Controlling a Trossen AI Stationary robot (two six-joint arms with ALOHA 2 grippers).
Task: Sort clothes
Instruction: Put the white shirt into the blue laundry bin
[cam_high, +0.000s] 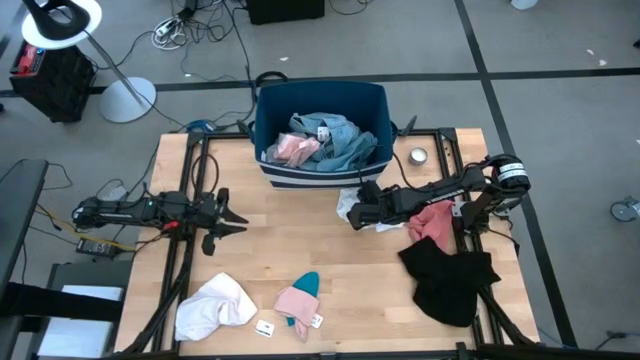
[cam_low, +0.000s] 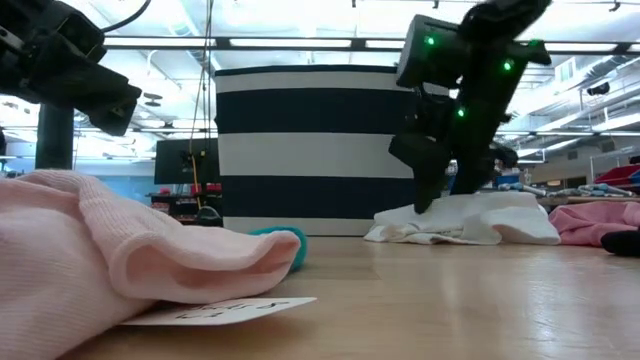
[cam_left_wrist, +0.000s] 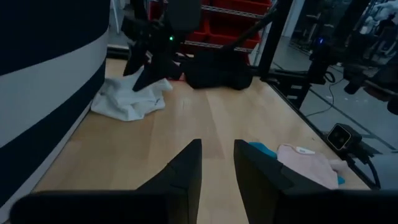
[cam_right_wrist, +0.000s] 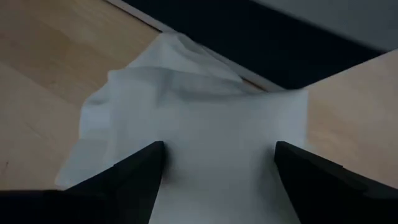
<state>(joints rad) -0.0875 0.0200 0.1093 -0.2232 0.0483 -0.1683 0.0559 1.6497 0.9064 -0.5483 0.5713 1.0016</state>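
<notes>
Grey floor with cables surrounds a light wood table (cam_high: 330, 255), at whose far edge stands a dark blue bin (cam_high: 320, 135) with white stripes, holding a light blue garment (cam_high: 340, 140) and a pink piece (cam_high: 293, 150). Just right of the bin sits a small round tin (cam_high: 418, 156). The right gripper (cam_high: 353, 212) reaches in from the right and hangs over a white cloth (cam_high: 352, 208) that lies on the table just in front of the bin's right corner; in the right wrist view its fingers (cam_right_wrist: 121, 183) are spread wide with the cloth (cam_right_wrist: 205, 124) between them, not closed on it. In the low view that gripper (cam_low: 425, 195) points down at the cloth (cam_low: 470, 222), and whether it touches the fabric is hard to tell. Near the right edge lie a salmon-red garment (cam_high: 432, 222) and, in front of it, a black one (cam_high: 450, 280). The left gripper (cam_high: 238, 219) waits above the table's left side, its fingers (cam_left_wrist: 186, 171) slightly parted and holding nothing. Along the near edge lie another white garment (cam_high: 213, 305) and a pink garment (cam_high: 297, 303) overlapping a teal one (cam_high: 306, 282), with white tags beside them.
</notes>
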